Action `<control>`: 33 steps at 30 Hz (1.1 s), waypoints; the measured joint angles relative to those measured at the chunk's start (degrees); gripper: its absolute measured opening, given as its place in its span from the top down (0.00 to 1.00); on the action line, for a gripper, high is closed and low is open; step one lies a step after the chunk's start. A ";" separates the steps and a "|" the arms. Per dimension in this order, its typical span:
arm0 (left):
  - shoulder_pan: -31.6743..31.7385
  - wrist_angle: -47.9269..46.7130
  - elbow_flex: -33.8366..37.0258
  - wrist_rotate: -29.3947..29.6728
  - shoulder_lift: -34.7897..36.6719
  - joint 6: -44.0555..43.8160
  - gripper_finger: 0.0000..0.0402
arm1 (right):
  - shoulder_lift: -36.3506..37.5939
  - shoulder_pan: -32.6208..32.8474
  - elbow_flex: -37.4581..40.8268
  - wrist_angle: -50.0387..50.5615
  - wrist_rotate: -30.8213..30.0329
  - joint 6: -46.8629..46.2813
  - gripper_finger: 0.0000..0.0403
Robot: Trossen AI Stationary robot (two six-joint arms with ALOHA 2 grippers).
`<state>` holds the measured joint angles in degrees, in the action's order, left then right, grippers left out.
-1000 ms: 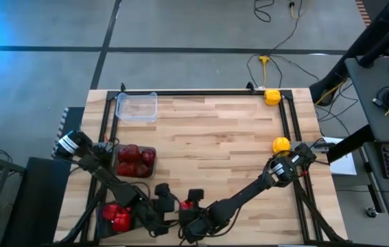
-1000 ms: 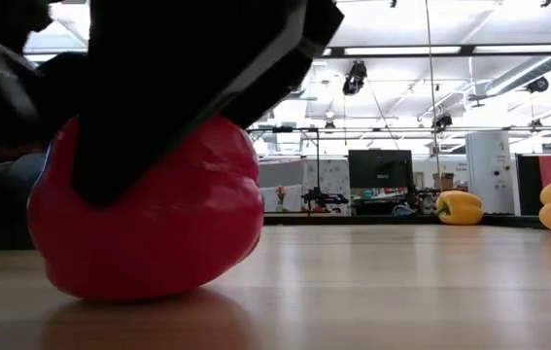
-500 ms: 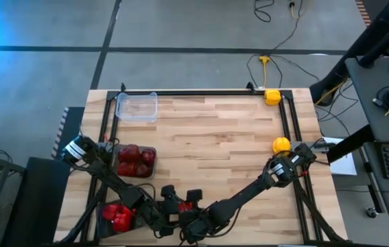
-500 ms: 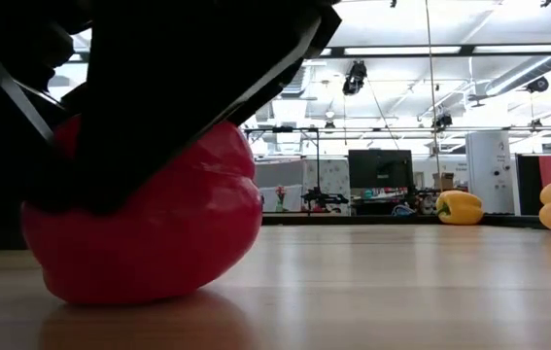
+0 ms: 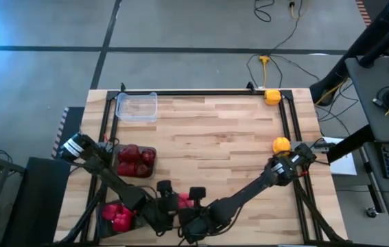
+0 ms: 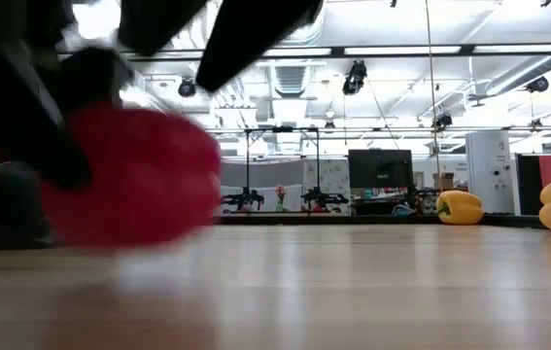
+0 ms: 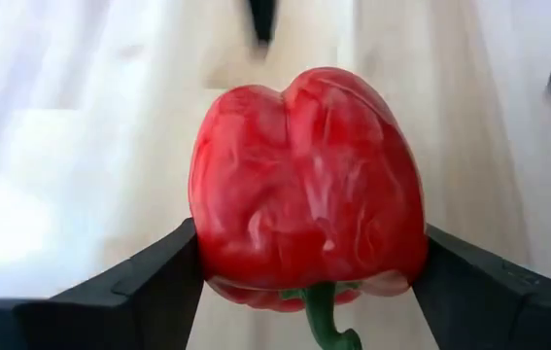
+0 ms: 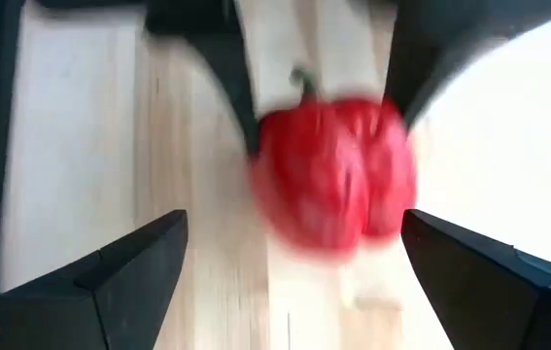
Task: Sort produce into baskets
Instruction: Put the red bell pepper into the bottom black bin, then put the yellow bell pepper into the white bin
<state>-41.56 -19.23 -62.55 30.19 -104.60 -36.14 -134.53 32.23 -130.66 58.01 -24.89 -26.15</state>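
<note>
The left hand (image 7: pixel 304 282) is clamping a bright red pepper (image 7: pixel 306 190) between its two fingers, carrying it just above the bench (image 5: pixel 215 137). The right hand (image 8: pixel 285 262) is hanging close in front of that pepper, fingers spread wide and gripping nothing. Two yellow peppers (image 6: pixel 460 207) are lying well away from both hands, at the bench's right side.
</note>
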 joint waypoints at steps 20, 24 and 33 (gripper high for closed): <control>-20.32 -49.78 -18.46 -13.02 8.20 -29.94 0.27 | 3.16 0.26 -3.05 11.88 -2.61 -6.97 0.09; -20.39 -49.61 -14.99 -12.19 8.24 -35.76 0.18 | 3.46 0.26 -3.05 13.42 -2.18 -9.27 0.09; -21.94 -38.28 -14.27 -20.65 8.33 -30.33 0.04 | 10.48 -3.19 -1.67 32.05 -11.23 -17.48 0.09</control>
<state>-63.50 -57.51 -76.82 9.54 -96.27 -66.47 -124.04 29.04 -132.33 90.07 -36.12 -43.62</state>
